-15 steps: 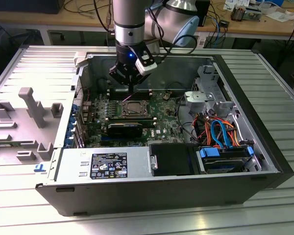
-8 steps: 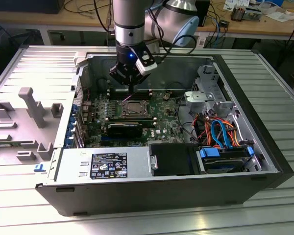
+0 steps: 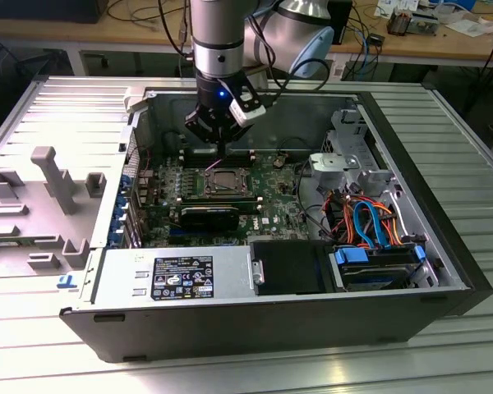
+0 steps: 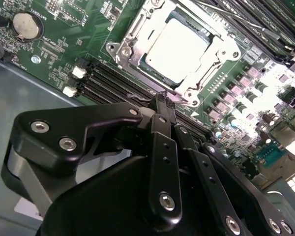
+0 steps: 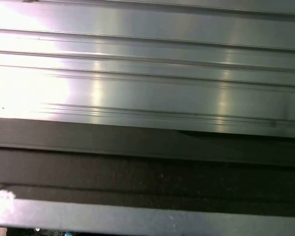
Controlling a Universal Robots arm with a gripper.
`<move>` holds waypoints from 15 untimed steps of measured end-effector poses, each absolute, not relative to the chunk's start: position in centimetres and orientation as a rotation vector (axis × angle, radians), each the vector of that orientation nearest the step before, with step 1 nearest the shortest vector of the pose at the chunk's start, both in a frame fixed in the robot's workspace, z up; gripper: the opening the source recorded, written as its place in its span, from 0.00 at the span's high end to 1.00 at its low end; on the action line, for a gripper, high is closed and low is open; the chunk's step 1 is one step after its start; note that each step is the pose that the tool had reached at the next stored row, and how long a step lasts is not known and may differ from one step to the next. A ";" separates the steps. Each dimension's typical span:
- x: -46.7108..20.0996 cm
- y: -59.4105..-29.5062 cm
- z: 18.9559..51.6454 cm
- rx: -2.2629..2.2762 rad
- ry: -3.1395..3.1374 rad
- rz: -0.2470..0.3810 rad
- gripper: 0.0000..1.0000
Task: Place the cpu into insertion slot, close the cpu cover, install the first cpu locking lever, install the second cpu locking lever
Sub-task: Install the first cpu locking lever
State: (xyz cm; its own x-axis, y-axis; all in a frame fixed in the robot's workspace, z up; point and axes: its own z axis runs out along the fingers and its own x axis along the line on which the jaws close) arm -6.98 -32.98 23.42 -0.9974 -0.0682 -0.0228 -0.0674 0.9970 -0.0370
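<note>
Finds the cpu [image 4: 176,49] seated in the insertion slot [image 3: 222,182], middle of the exterior view, cpu cover [image 4: 125,49] lowered around it. Poises the gripper [image 4: 163,98] beside the slot rim, fingers [image 4: 163,142] pressed together, pinching nothing. Seems latching work: wants a slow, straight push, tips off the board [image 4: 64,29].

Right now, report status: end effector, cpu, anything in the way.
End effector shut, tips at the cpu cover edge. Cpu seated under the cover. Memory slots right beside the tips.
</note>
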 end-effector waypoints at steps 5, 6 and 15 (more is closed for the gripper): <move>-6.3 -33.0 23.4 -0.106 3.115 -0.057 0.89; -6.1 -33.0 23.4 -0.106 3.115 -0.057 0.89; -5.2 -33.0 22.8 -0.101 3.115 -0.057 0.89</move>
